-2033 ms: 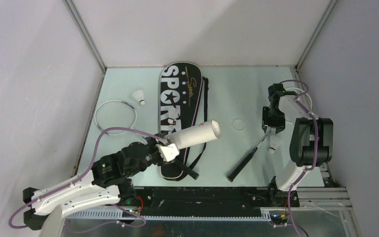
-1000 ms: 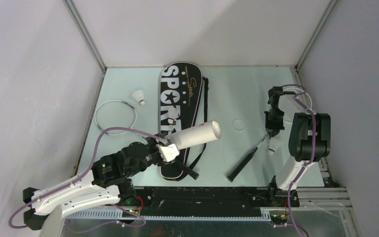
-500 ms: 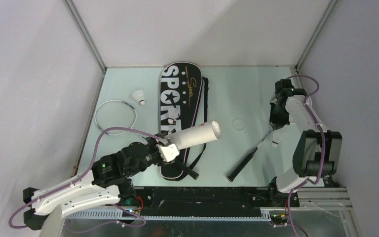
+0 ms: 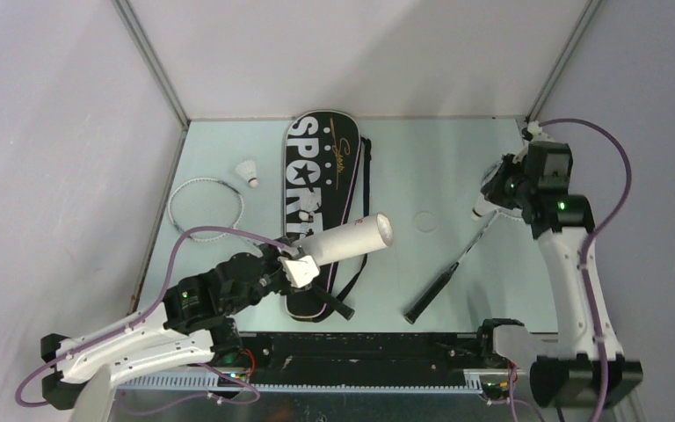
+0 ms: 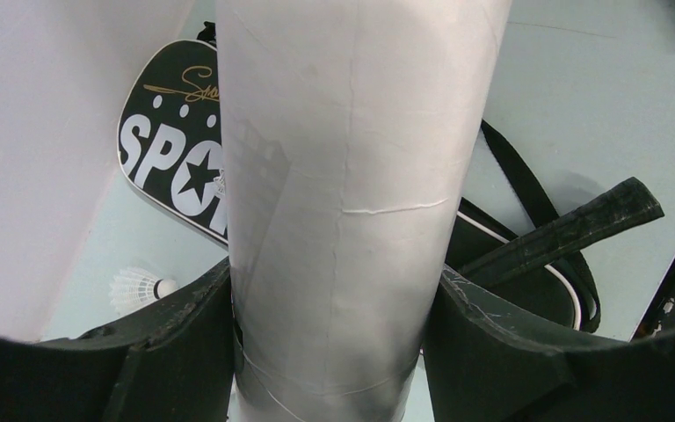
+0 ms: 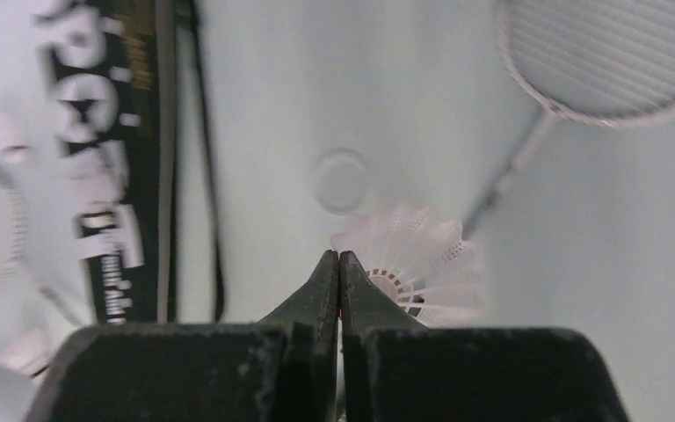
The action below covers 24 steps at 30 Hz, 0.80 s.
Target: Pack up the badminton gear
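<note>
My left gripper (image 4: 301,266) (image 5: 332,281) is shut on the lower end of the long white tube (image 4: 352,239) (image 5: 352,158), which tilts up with its open end to the right, above the black "SPORT" bag (image 4: 321,171) (image 5: 163,149). My right gripper (image 4: 485,209) (image 6: 339,255) is shut on the feather skirt of a white shuttlecock (image 4: 478,212) (image 6: 426,255), held above the table. A second shuttlecock (image 4: 248,171) (image 5: 136,286) lies at the left. One racket (image 4: 205,204) lies at the left, its black handle (image 5: 571,230) across the bag's near end. The other racket (image 4: 439,281) (image 6: 606,53) lies at the right.
A small round translucent lid (image 4: 424,220) (image 6: 340,180) lies on the table between the bag and the right racket. The bag's black strap (image 4: 365,176) trails along its right side. Grey walls close in on the left, back and right of the pale green table (image 4: 228,141).
The right arm has swung outward and raised its gripper, lifting the shuttlecock off the table beside the racket shaft. The left arm and tube have not moved.
</note>
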{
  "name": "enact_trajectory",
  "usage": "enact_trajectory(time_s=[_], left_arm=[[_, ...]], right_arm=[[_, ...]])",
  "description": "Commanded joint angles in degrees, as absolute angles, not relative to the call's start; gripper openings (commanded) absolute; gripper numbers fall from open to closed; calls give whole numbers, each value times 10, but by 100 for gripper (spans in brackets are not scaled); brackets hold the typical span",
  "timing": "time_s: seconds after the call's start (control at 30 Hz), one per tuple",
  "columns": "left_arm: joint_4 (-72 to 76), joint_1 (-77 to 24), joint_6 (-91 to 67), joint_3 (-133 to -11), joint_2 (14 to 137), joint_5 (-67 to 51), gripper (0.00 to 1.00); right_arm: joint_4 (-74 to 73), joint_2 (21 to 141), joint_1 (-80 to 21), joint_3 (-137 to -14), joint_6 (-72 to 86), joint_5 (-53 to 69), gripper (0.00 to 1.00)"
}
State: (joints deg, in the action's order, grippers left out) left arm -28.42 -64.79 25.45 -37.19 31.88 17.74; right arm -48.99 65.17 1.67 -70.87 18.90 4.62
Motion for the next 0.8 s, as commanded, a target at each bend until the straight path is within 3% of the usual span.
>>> enact_trajectory(time_s=[0.0, 0.17, 0.43, 0.77], left_arm=[[-249, -647, 253, -372, 320, 187, 44], [-244, -647, 248, -371, 318, 192, 44], [-232, -647, 245, -370, 317, 196, 44], [-228, -647, 242, -370, 316, 195, 44]], right_arm=[[-308, 552, 2, -642, 274, 169, 0], [-125, 436, -34, -537, 392, 256, 0], [42, 335, -131, -454, 471, 235, 0], [110, 320, -290, -414, 504, 163, 0]])
